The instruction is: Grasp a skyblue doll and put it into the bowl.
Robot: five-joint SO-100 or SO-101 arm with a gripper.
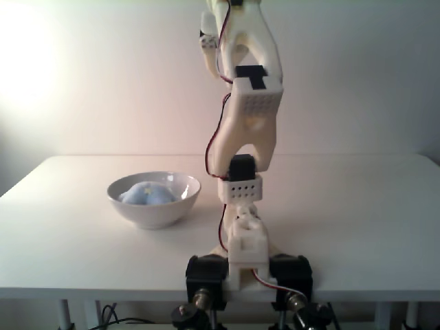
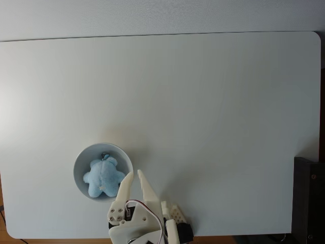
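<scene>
Side fixed view, doll: the skyblue doll (image 1: 148, 194) lies inside the bowl (image 1: 155, 208), on the table (image 1: 357, 206) left of the arm's base.
Side fixed view, risk: the upright arm swinging low could knock the rim.
Top fixed view, fingers: the gripper (image 2: 135, 177) is narrowly parted, holding nothing, high above the table.
Top fixed view, doll: the doll (image 2: 103, 177) rests in the middle.
Top fixed view, risk: one fingertip overlaps the rim; a careless descent might tip the bowl.

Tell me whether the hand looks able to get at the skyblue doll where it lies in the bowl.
Probably yes. The doll lies uncovered in the open bowl, nothing over it, and the hand is high above the table with its fingers slightly apart. It would likely need to come from above to clear the rim.
</scene>
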